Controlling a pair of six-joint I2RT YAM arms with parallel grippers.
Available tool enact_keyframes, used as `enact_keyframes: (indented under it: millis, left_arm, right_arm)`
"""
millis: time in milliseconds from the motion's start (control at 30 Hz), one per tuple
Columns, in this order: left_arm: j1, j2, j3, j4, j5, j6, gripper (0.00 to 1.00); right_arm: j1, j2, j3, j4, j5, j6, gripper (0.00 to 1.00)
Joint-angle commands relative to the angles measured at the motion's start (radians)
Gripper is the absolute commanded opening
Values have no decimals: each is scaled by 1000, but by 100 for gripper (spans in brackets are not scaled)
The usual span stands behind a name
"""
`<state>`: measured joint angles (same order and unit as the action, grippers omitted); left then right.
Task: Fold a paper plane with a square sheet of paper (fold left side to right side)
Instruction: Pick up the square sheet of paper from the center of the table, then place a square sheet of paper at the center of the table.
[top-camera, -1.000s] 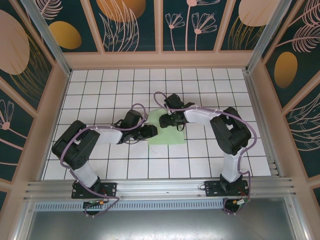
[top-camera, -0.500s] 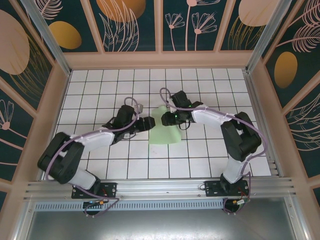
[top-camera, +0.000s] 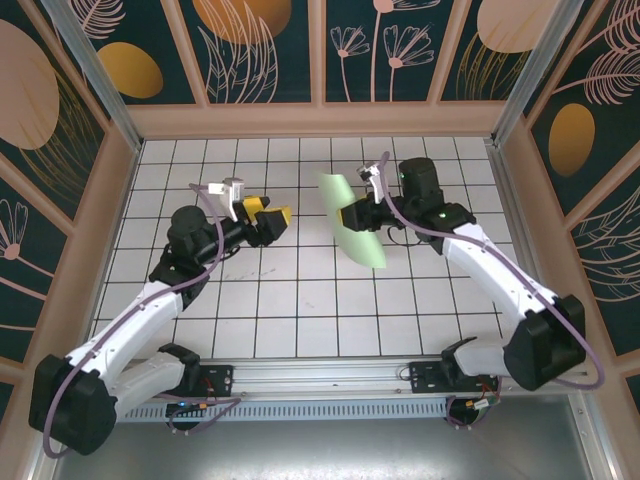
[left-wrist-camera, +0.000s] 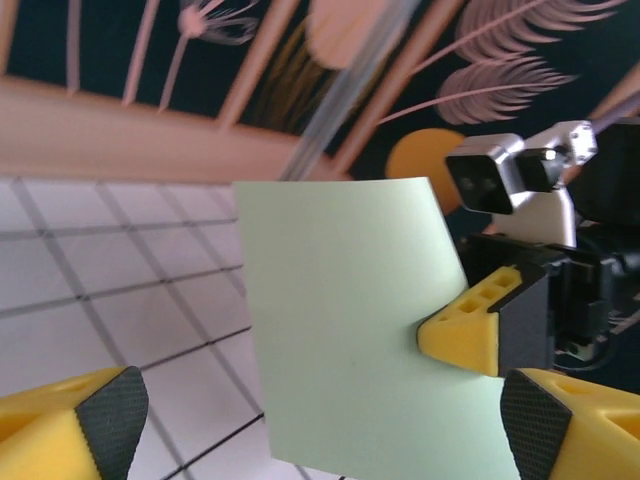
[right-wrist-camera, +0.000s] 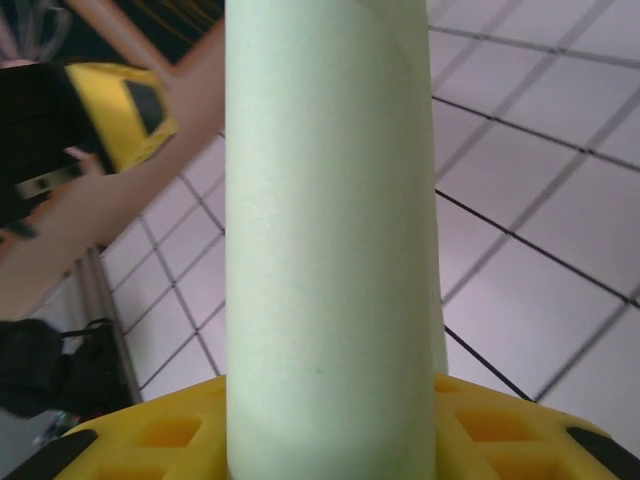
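So we're seeing the right gripper (top-camera: 356, 213) pinching the square sheet of paper (top-camera: 364, 245), curled, above the tabletop (top-camera: 300, 310); left gripper (top-camera: 272, 214) nearby, jaws apart.

surface: white grid-tiled table (top-camera: 300, 310) | walls: dark teal panels (top-camera: 262, 60), leaf prints | near edge: aluminium rail (top-camera: 320, 378)

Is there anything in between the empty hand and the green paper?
No, nothing visible stands between them. The left hand is open and faces the green paper across a bare gap above the tiled table. The right hand holds the paper up in the air by its edge.
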<state>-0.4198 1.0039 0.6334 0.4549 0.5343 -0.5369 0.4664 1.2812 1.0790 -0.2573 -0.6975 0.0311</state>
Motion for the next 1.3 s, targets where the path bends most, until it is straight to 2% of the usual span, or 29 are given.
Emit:
enact_keyframes:
  millis: [0, 333, 533, 600, 667, 833, 933, 1000, 1100, 1267]
  left_arm:
    - [-1, -5, 0, 145, 169, 70, 95]
    - [-6, 93, 68, 310, 408, 19, 97]
    - [-44, 123, 99, 356, 484, 11, 92]
    - [-55, 131, 106, 355, 494, 13, 85]
    - [-63, 135, 110, 354, 492, 16, 74]
    - [-66, 142, 112, 287, 420, 50, 27]
    - [-66, 148, 112, 236, 367, 66, 12]
    - [-66, 160, 130, 143, 286, 89, 0]
    - [-65, 204, 160, 45, 223, 97, 0]
    - [-66, 303, 162, 39, 197, 38, 0]
  right_arm:
    - [2, -70, 33, 16, -154, -53, 42]
    - [27, -165, 84, 65, -304, -19, 43]
    - [31, -179, 78, 99, -331, -3, 43]
    - [31, -181, 73, 100, -313, -2, 43]
    - [30, -187, 67, 99, -294, -2, 43]
    - [28, -208, 32, 95, -191, 2, 46]
    - [23, -227, 0, 99, -102, 16, 49]
    - [20, -237, -22, 97, -30, 29, 52]
    - [13, -237, -46, 79, 90, 46, 57]
    - [-3, -208, -60, -3, 355, 75, 70]
